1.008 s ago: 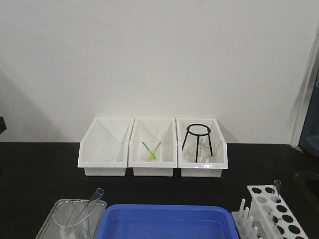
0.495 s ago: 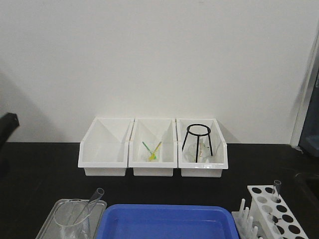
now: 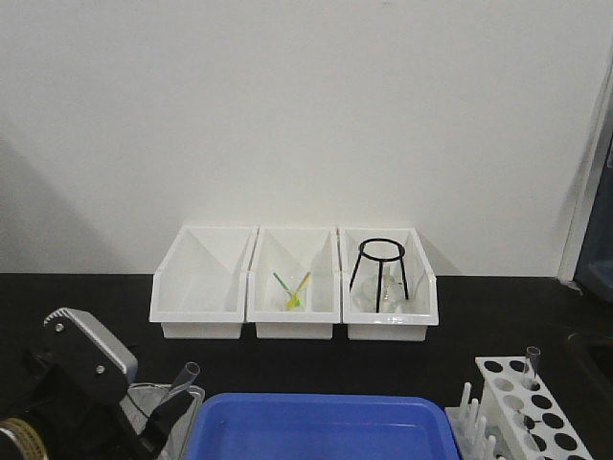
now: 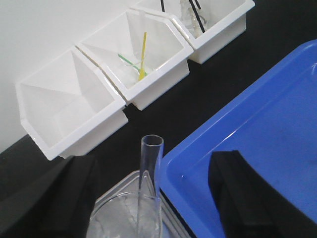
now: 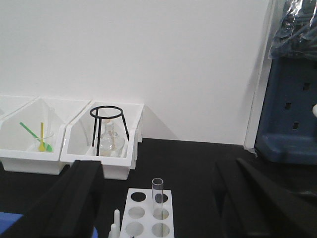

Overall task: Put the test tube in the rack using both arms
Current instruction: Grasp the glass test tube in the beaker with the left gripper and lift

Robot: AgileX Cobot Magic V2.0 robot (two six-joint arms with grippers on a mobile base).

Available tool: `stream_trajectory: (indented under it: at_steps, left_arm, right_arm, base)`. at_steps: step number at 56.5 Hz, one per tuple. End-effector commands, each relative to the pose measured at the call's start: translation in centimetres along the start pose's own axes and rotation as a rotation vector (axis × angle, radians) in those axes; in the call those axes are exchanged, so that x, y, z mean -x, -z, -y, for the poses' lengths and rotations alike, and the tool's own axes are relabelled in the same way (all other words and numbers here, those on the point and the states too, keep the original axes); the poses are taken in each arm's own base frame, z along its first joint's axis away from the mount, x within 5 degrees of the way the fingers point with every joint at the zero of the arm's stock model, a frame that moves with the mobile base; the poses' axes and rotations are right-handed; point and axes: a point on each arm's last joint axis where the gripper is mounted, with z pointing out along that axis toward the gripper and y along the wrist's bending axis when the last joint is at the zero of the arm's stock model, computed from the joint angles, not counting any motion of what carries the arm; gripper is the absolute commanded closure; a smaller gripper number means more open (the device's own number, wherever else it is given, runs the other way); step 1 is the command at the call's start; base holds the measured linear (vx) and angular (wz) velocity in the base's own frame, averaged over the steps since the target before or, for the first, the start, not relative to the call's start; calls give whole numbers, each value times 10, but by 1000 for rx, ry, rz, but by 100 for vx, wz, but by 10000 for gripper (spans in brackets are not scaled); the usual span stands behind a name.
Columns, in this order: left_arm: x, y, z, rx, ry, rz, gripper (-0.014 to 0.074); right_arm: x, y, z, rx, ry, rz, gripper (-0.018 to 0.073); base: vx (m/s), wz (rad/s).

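We hold the left gripper [image 4: 153, 198] apart astride the test tube [image 4: 151, 163] leaning in the beaker [image 4: 111, 220], ready to clamp; the right gripper [image 5: 158, 208] hovers apart short of the rack [image 5: 146, 204].

Test tube [image 4: 151, 166] between spread fingers [image 4: 49, 198], blue tray [image 4: 257, 109] just beside

The front view faces the wall [image 3: 306, 115] across the table [image 3: 498, 311]. The left wrist view looks down, close, ahead of the left gripper [image 4: 153, 198]; the right wrist view looks level ahead of the right gripper [image 5: 161, 208]. All share the white bins [image 3: 292, 287].
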Motion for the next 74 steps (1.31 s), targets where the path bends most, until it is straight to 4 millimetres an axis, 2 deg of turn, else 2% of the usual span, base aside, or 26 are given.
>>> stream_trajectory:
  at_steps: [1, 7, 18, 28, 34, 39, 61, 69, 70, 74]
  left_arm:
    - [15, -12, -4, 38, 36, 123, 28]
    - [9, -34, -2, 25, 38, 90, 42]
    - [13, -68, -6, 27, 52, 79, 64]
    - [12, -89, -6, 23, 52, 65, 64]
    - [13, -91, -7, 24, 52, 70, 92]
    - [14, -91, -7, 27, 45, 77, 154]
    - [14, -91, -7, 26, 45, 76, 587]
    - [16, -90, -7, 33, 20, 95, 606]
    - [25, -85, -11, 52, 9, 145, 604]
    - [37, -76, -15, 74, 8, 205, 604]
  right_arm:
    - [20, 0, 1, -1, 16, 138, 57]
    - [21, 0, 1, -1, 16, 156, 57]
    - [23, 0, 1, 0, 19, 174, 57]
    - [23, 0, 1, 1, 21, 174, 57]
    - [23, 0, 1, 1, 21, 174, 57]
    - [23, 0, 1, 1, 21, 174, 57]
    - [23, 0, 1, 1, 21, 174, 57]
    - [23, 0, 1, 1, 21, 174, 57]
    - [23, 0, 1, 1, 21, 174, 57]
    - [23, 0, 1, 1, 21, 174, 57]
  base:
    - [0, 0]
    - [0, 0]
    - [0, 0]
    - [0, 0]
    - [0, 0]
    - [0, 0]
    - [0, 0]
    - [0, 0]
    - [0, 0]
    - [0, 0]
